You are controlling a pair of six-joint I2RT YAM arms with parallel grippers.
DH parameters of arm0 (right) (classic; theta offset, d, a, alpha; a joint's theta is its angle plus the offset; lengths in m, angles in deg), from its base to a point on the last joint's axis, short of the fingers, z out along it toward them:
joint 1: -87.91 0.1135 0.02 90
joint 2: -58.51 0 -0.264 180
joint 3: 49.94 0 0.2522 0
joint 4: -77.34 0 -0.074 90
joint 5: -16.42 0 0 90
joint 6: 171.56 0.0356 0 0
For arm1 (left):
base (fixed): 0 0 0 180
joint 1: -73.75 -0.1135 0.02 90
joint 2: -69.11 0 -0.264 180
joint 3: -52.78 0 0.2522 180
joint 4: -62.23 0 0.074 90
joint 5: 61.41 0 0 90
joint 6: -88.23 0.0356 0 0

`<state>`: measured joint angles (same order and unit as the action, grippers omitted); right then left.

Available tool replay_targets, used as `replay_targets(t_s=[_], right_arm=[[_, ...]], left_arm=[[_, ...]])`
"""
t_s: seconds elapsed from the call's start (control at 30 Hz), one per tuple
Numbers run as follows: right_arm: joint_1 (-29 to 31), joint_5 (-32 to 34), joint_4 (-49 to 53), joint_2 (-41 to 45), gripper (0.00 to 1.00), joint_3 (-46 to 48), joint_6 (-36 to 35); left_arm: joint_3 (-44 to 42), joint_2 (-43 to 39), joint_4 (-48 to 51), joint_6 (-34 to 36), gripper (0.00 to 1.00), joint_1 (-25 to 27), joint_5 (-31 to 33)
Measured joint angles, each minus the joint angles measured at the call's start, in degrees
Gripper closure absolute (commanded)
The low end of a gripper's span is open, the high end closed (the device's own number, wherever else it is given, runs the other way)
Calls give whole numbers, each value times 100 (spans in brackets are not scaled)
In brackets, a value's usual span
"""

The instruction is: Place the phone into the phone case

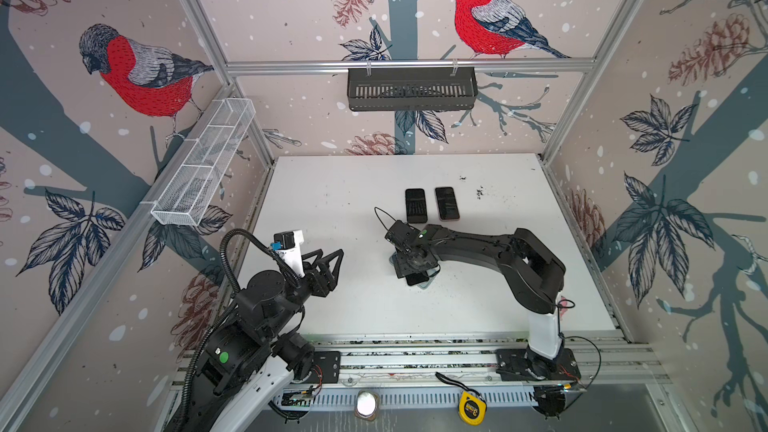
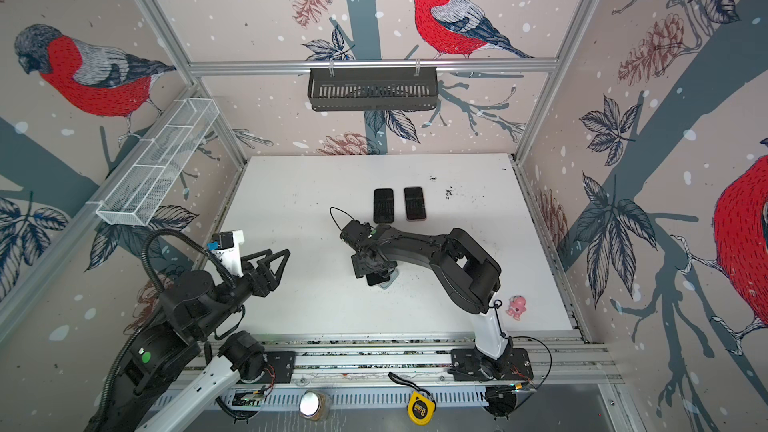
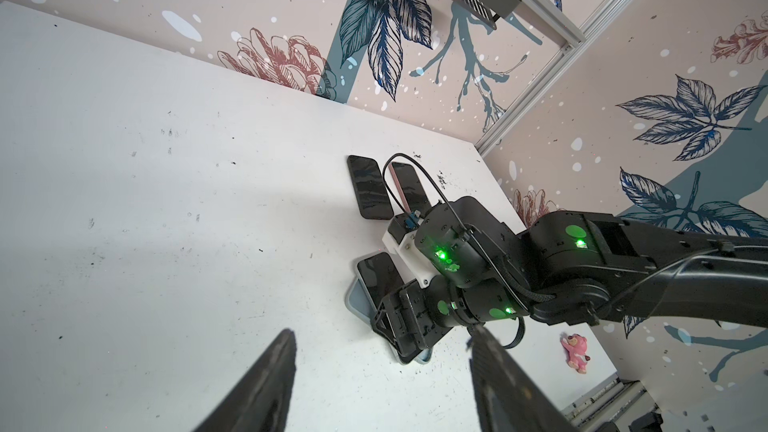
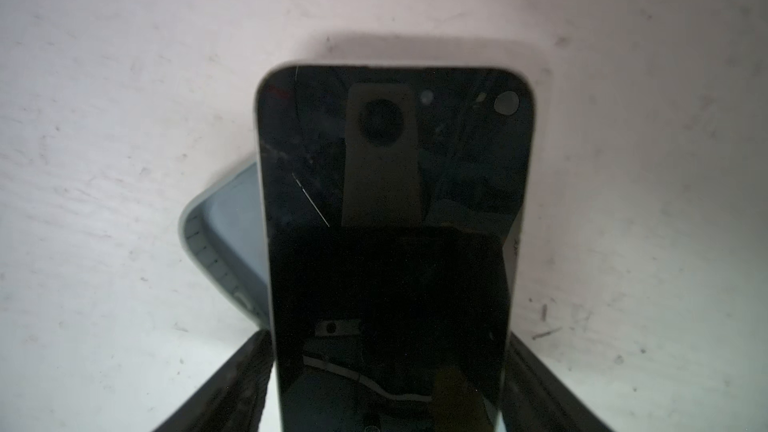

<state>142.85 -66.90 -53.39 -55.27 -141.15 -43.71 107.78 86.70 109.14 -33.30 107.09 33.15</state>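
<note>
"Well, where was the phone (image 4: 390, 201)?"
"Skewed atop the pale phone case (image 4: 224, 234), mid-table (image 1: 332, 201). The right gripper (image 4: 388, 340) straddled its long edges. Pinching or loose, I couldn't tell."
"Room?"
"Bare towards the left edge, where the left gripper (image 3: 380, 334) gaped empty. The tape measure (image 1: 472, 408) sat beyond the front edge, its print too small to read."

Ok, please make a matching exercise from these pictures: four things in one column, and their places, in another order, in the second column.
1 phone
2 phone case
3 pink toy
4 tape measure

A on the table beside the right arm's base
B between the right claw's fingers
C off the table, in front of the rail
D on the table, partly under the phone

Pairs: 1-B, 2-D, 3-A, 4-C
</note>
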Motion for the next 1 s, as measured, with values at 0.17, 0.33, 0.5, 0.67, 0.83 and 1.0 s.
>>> replay_targets(t_s=[0.17,0.33,0.5,0.67,0.83,1.0], right_arm=[[7,-9,4,-33,26,-17,87],[11,2,2,81,30,-7,79],[11,192,50,588,32,7,-131],[68,317,-59,1410,33,389,-658],[162,208,-450,2371,34,1121,-1176],[498,-192,-778,3003,35,1513,-1659]], left_arm=[[0,0,0,0,33,0,0],[0,9,0,0,33,0,0],[0,122,0,0,32,0,-7],[85,584,17,-28,31,13,-144],[-85,1528,-457,-409,29,15,-918],[-262,2625,-1167,-787,30,11,-2114]])
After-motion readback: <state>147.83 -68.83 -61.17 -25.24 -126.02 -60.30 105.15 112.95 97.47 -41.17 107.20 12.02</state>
